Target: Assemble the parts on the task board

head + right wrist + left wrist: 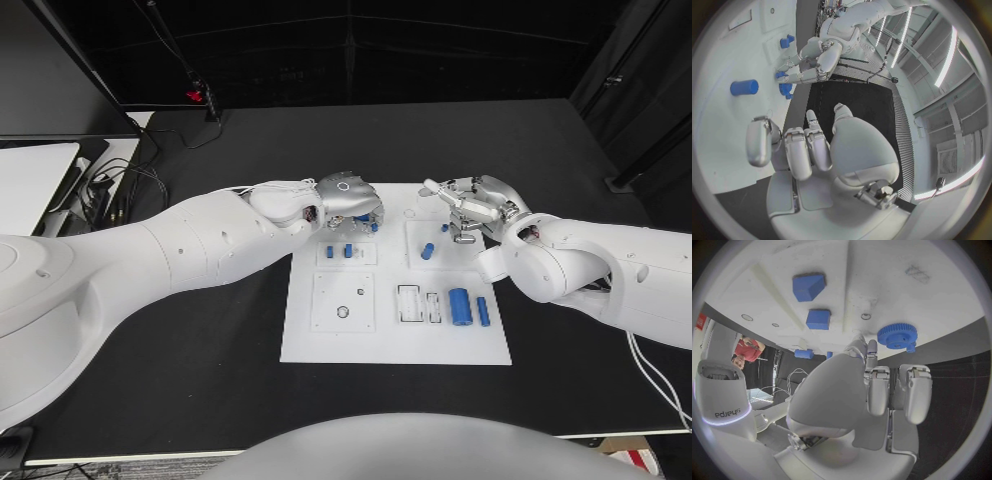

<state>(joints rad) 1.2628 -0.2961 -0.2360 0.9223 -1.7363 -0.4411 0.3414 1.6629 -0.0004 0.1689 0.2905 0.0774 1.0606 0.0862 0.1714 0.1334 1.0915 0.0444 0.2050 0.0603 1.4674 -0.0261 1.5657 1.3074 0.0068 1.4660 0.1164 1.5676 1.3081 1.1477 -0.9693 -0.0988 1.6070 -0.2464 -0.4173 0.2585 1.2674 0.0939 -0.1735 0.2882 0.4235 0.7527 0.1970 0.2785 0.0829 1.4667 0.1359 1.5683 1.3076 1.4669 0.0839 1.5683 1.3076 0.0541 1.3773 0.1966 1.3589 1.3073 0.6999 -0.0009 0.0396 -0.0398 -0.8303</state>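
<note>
The left hand [879, 390], fingertips closed on a small blue part, hovers just behind the blue gear [896, 335], which looks light, stiff and slippery, best pinched across its toothed rim.

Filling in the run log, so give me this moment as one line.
left hand: over blue gear, far edge of task board | right hand: above board, holding nothing | blue cylinder: lying near edge

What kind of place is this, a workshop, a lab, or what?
Probably a robotics lab or test cell: a white task board with blue parts on a black table, and cables beside it.
</note>
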